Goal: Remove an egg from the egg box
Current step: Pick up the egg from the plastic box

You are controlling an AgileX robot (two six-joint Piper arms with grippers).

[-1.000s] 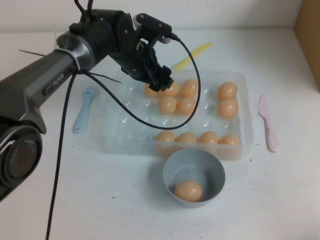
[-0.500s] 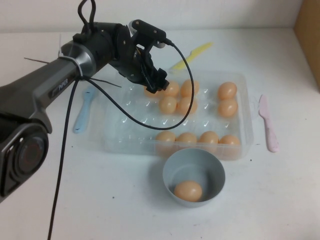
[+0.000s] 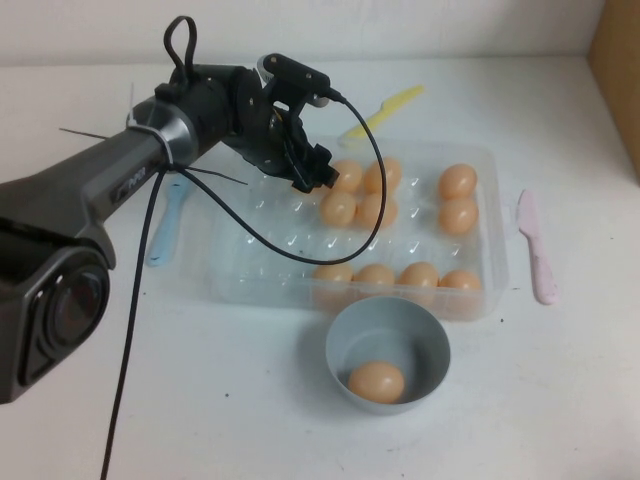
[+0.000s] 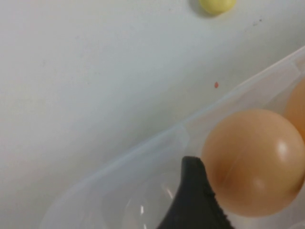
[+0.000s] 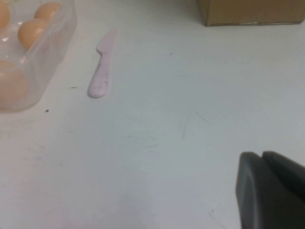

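L gripper (image 3: pixel 318 175) is down over the far-left part of the egg box (image 3: pixel 480 290), right at the cluster of eggs along the far rim. Target egg (image 4: pixel 252 162) sits hard against one black finger (image 4: pixel 193 195) in the L wrist cam, finger looks to be touching its side. I only get that one finger in shot; the other is out of frame, so whether I've actually got the egg clamped or I'm just alongside it, can't tell. Not calling it.

Key relation as I read it: egg lies on the box-interior side of that visible finger, box wall and bare table on the other side. So the second finger has to be on the far side of the egg for a grip to work. Egg looks near-round from here, long axis prob upright in its cup, so approach angle shouldn't matter much; straight lift looks right.

From high cam, neighbour eggs (image 3: pixel 338 208) are close by, just beside the gripper. Risk I see: nudging one on the way up.

R gripper (image 5: pixel 271 191) is parked well off over bare table near the pink knife (image 5: pixel 102 64), fingers together, nothing held. L arm is clearly the nearer one.

Bowl (image 3: pixel 345 335) w/ one egg in it sits just in front of the box.
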